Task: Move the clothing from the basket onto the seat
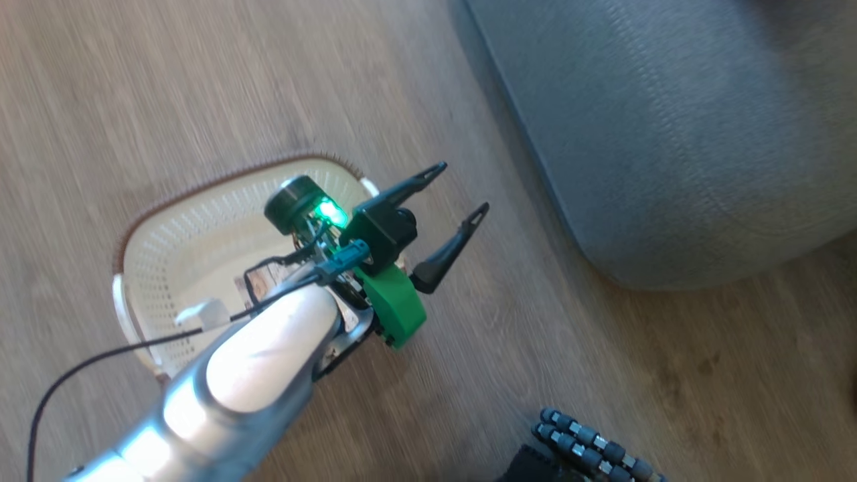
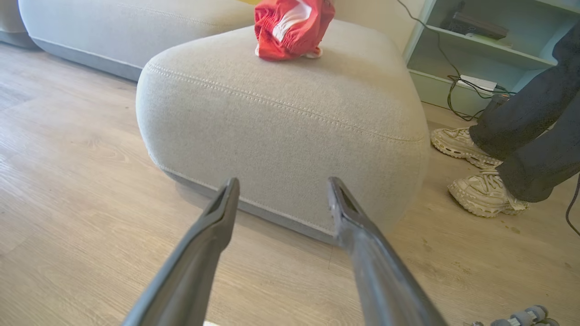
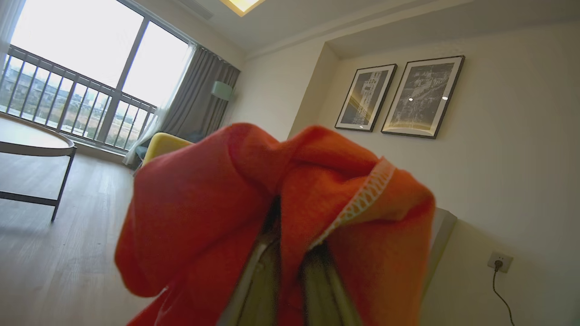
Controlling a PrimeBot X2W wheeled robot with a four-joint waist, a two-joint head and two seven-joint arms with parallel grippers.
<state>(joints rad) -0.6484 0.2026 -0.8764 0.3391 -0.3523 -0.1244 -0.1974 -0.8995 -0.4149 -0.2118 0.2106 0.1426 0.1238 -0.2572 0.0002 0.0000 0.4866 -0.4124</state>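
Observation:
The cream perforated basket (image 1: 175, 264) with a brown woven rim sits on the wood floor, partly under my left forearm; no clothing shows in the part I can see. My left gripper (image 1: 460, 193) hangs open between the basket and the grey seat (image 1: 669, 134), holding nothing. In the left wrist view the fingers (image 2: 213, 235) point at the seat's (image 2: 281, 131) rounded corner, and one red piece of clothing with a white stripe (image 2: 290, 27) lies on top. My right gripper (image 3: 290, 240) is shut on another red garment (image 3: 190, 203), raised in the air and draped over its fingers.
A person's legs and pale shoes (image 2: 485, 194) stand on the floor right of the seat, by a pale shelf unit (image 2: 476, 45) with cables. Grey rollers (image 1: 589, 445) show at the head view's bottom. A low round table (image 3: 36, 145) stands by the window.

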